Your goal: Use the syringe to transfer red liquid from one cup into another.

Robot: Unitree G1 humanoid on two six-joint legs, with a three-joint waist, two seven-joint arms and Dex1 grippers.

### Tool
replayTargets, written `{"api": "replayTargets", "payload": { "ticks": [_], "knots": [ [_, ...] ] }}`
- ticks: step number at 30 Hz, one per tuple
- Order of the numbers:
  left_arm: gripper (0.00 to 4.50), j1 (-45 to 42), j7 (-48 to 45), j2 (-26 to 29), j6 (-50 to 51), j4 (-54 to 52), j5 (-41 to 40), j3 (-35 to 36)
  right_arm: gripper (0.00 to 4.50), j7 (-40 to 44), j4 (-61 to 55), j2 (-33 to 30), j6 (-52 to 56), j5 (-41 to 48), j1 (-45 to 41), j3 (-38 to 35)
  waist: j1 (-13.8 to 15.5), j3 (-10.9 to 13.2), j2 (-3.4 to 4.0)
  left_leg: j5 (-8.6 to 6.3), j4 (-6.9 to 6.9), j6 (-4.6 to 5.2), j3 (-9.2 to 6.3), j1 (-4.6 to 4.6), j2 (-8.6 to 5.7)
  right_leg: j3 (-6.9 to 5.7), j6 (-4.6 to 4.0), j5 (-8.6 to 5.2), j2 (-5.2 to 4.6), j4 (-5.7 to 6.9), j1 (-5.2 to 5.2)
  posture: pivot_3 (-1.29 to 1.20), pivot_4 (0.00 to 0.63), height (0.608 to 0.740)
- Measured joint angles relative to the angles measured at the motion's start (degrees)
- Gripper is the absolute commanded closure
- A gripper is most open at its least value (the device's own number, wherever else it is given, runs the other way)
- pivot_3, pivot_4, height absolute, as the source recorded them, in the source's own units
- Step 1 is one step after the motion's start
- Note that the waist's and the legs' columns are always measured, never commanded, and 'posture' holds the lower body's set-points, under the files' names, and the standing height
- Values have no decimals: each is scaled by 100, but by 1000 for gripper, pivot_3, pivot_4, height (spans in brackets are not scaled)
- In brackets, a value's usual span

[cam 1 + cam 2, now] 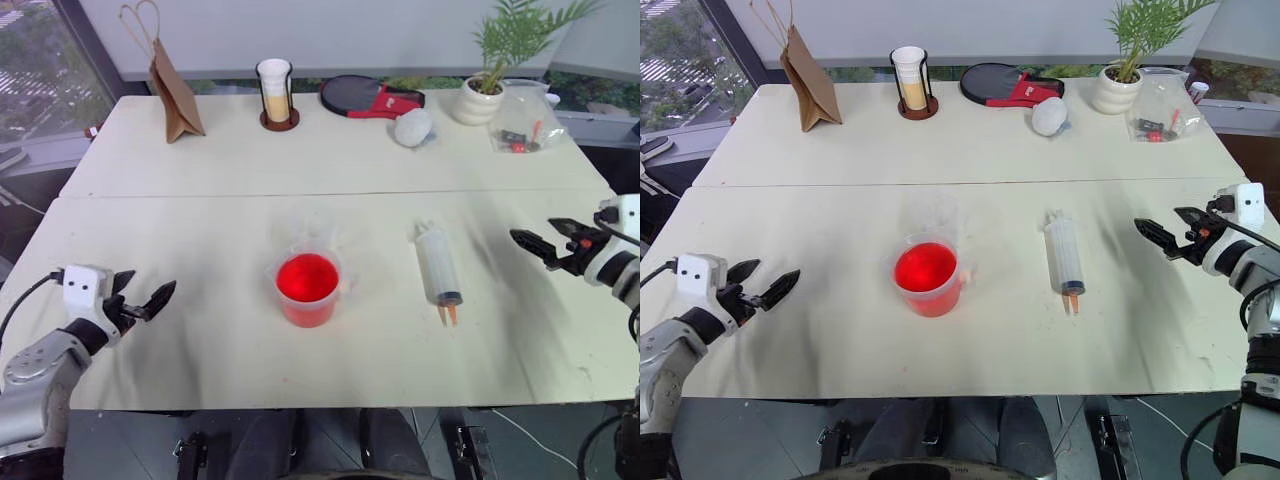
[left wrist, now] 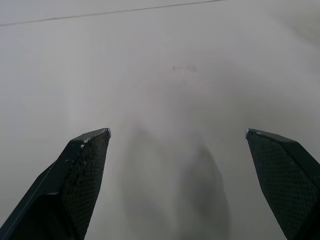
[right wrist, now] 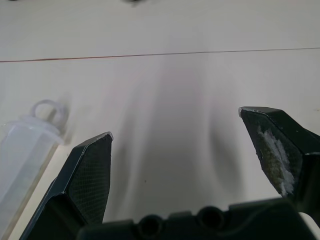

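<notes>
Left eye view, table: a cream table [image 1: 200, 330] made of two boards, with a seam running from 9 to 3 o'clock across its middle.
Beaker: the clear beaker [image 1: 308, 289] stands near the centre of the near board, filled with red liquid [image 1: 306, 277]; its small handle points to 3 o'clock.
Clear cup: a colourless cup [image 1: 318, 232] stands just behind the beaker, at 12 o'clock from it, very faint; I cannot tell if the two touch.
Syringe: the syringe [image 1: 438, 268] lies flat at 3 o'clock from the beaker, apart from it, with its orange tip toward 6 o'clock and the plunger end toward 12 o'clock.
Left gripper: the left gripper [image 1: 142, 299] hangs above the table at 9 o'clock from the beaker, well apart from it; its jaws stand wide apart and hold nothing.
Right gripper: the right gripper [image 1: 544, 240] is at 3 o'clock from the syringe, near it but not touching; its jaws also stand wide apart and are empty.
Right wrist view: the plunger end of the syringe lies beside one finger [image 3: 87, 172].
Far board: a brown paper bag [image 1: 172, 92], a white cup in a dark holder [image 1: 275, 93], a black and red paddle [image 1: 368, 98], a potted plant [image 1: 486, 85] and a clear plastic bag [image 1: 525, 120].
Writing: no label or brand can be read on anything.
</notes>
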Motion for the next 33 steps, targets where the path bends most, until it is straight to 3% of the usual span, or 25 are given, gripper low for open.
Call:
{"api": "replayTargets", "payload": {
  "ticks": [12, 21, 27, 30, 33],
  "knots": [
    [38, -198, 135, -2, -68, 238, 17, 161, 0, -154, 155, 89, -558, -392, -111, 240, -10, 0, 0, 0, 1, 0, 1, 0, 0, -1, 1, 1, 3, 1, -1, 0, 150, 739],
    [38, -419, 188, 25, -137, 317, 80, 152, 0, -313, 931, 117, -952, -683, -749, 446, -14, 0, 0, 1, 0, -1, 1, 0, 0, -1, 1, 1, 4, 2, -2, 0, 150, 739],
    [38, -579, -27, 379, -187, 707, 133, 160, 0, -579, 1257, 107, -962, -1011, -1267, 640, -29, 1, 2, 1, -3, -1, 2, 0, 1, -1, 1, 1, 5, 4, -6, 0, 150, 739],
    [38, -719, -356, 650, -79, 813, 100, 125, 0, -377, 1202, 69, -122, -1086, -1739, 982, -43, 5, 3, 2, -1, -2, 4, -4, 2, -1, 1, 1, 5, 6, -13, 0, 150, 739],
    [38, -910, -1067, 1362, 307, 592, -157, 90, 0, 339, 815, -311, 1429, -1275, -2597, 1847, -51, 23, 32, 2, -4, -4, 5, -12, 2, 0, -1, 0, 0, 4, -25, 0, 150, 739]
  ]
}}
